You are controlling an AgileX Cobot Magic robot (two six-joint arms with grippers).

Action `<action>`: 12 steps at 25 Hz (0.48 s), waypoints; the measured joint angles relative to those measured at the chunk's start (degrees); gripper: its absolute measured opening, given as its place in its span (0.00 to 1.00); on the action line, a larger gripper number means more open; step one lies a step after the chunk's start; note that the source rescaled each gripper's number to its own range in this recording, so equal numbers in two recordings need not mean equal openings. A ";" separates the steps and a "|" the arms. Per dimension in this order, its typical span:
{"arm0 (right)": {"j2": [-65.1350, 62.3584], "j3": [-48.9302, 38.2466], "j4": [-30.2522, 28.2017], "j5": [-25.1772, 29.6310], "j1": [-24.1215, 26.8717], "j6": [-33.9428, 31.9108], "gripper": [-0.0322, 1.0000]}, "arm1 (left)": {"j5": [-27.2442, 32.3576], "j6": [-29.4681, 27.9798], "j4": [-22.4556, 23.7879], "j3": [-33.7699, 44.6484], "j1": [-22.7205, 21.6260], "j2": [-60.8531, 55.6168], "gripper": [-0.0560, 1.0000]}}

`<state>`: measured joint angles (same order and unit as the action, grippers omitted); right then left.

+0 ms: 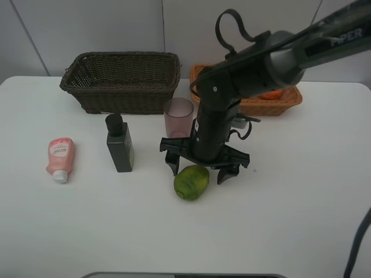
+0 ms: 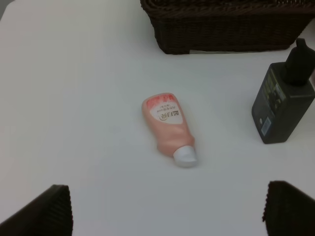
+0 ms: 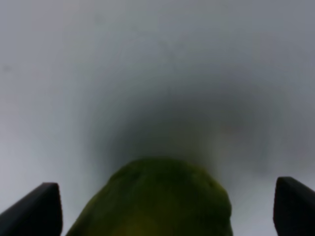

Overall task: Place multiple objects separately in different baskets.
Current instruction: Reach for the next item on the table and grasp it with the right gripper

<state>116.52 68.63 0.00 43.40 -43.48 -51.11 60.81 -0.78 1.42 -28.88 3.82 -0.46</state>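
The right claw (image 1: 197, 169) hung spread wide and empty just over the round, glossy fruit (image 1: 191, 183), mottled green with yellowish patches.

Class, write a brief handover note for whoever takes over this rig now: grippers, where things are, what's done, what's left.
Left gripper: open, above the table by the pink tube.
Right gripper: open, either side of the green fruit, no grip yet.
Tube, pump bottle, cup and fruit are on the table.
Done: an orange shows in the tan basket; the arm hides the rest.
Left: basket those four; the dark basket stands behind the bottle.
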 joint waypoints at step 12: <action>1.40 0.00 2.10 -1.21 -0.21 -0.51 0.80 | 0.00 0.00 0.00 0.00 0.00 0.00 1.00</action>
<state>117.92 68.63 2.10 42.19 -43.70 -51.62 60.81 -0.78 1.42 -28.88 3.82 -0.46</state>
